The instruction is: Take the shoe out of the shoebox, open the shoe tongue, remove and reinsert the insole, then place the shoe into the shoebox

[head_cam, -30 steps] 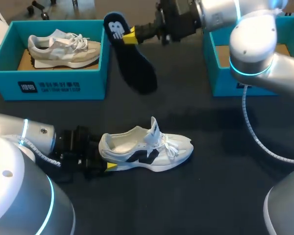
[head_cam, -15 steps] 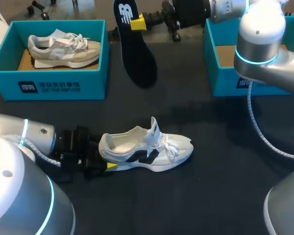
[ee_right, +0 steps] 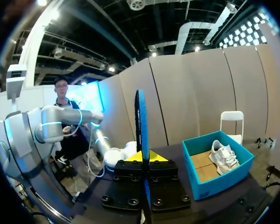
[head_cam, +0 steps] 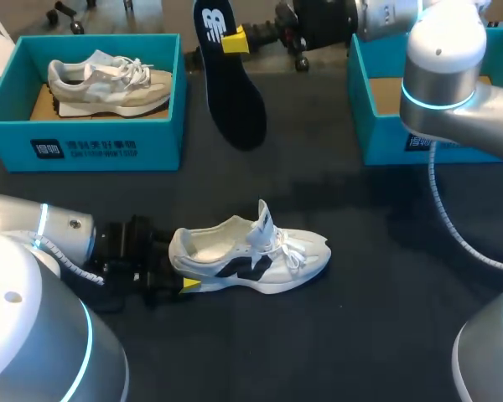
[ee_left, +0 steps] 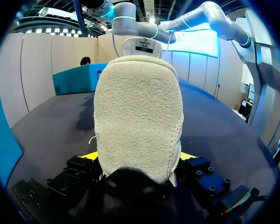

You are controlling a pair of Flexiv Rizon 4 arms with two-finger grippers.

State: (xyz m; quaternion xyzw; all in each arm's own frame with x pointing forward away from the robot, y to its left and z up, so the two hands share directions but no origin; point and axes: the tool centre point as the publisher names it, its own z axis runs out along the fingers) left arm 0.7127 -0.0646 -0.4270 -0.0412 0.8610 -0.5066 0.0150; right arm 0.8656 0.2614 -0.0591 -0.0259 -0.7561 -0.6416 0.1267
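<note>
A white shoe with black side marks point(head_cam: 251, 255) lies on its sole on the dark table, toe to the right, tongue standing up. My left gripper point(head_cam: 178, 266) is at its heel; in the left wrist view the fuzzy heel point(ee_left: 137, 116) fills the space between the two yellow tips, which press on it from both sides. My right gripper point(head_cam: 233, 40) holds the dark insole point(head_cam: 235, 100) in the air at the back of the table, between the two boxes. In the right wrist view the insole point(ee_right: 141, 121) stands edge-on, clamped in the right gripper point(ee_right: 143, 156).
A teal shoebox point(head_cam: 84, 146) at the back left holds a beige shoe point(head_cam: 109, 79). A second teal box point(head_cam: 377, 126) stands open at the back right, under my right arm.
My right gripper has raised the insole and carried it a little to the right, then held still. The left arm and the white shoe have not moved.
</note>
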